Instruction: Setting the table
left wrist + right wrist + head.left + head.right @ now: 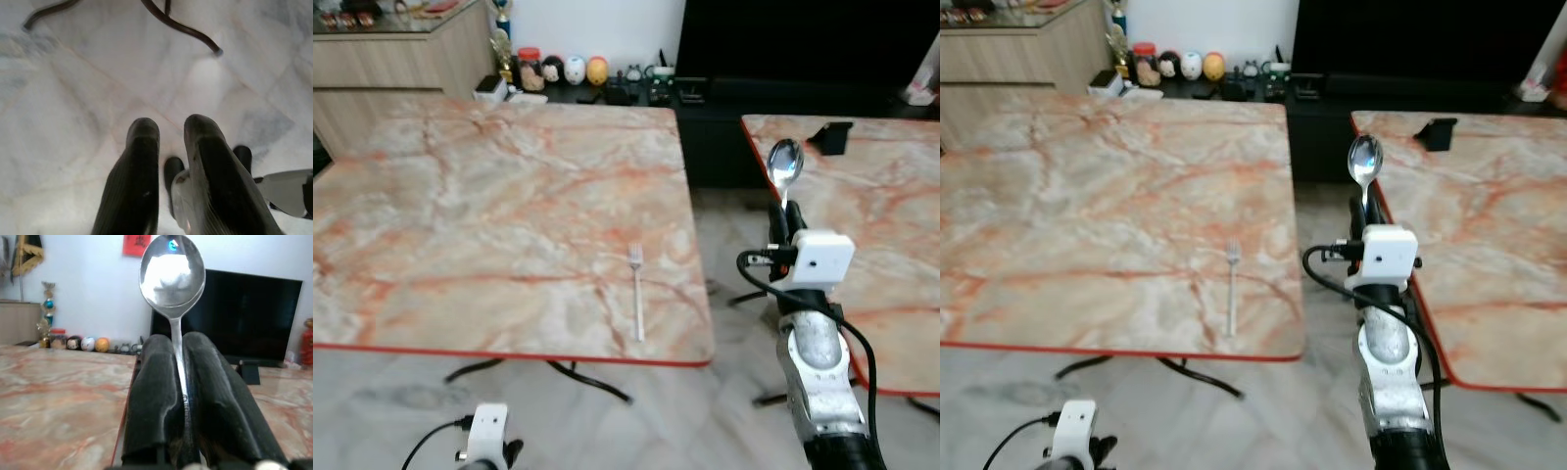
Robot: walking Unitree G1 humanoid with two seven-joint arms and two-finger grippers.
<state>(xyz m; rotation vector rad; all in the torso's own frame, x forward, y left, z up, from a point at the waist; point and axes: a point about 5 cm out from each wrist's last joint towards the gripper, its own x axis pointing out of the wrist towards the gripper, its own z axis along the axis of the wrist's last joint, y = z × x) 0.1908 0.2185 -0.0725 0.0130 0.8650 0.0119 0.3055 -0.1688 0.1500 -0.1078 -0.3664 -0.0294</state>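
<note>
A silver fork (637, 292) lies on the big marble table (489, 196), near its front right corner, tines pointing away from me. My right gripper (785, 221) is raised in the gap between the two tables and is shut on a silver spoon (784, 166), which stands upright with its bowl on top. In the right wrist view the spoon (172, 279) rises from between the two black fingers (151, 396). My left gripper (168, 132) hangs low over the floor, its fingers a little apart with nothing between them.
A second marble table (871, 215) stands to the right with a small black object (830, 137) on it. A dark TV unit (783, 59) and small figurines (563, 70) line the back wall. Curved black table legs (592, 380) rest on the pale tiled floor.
</note>
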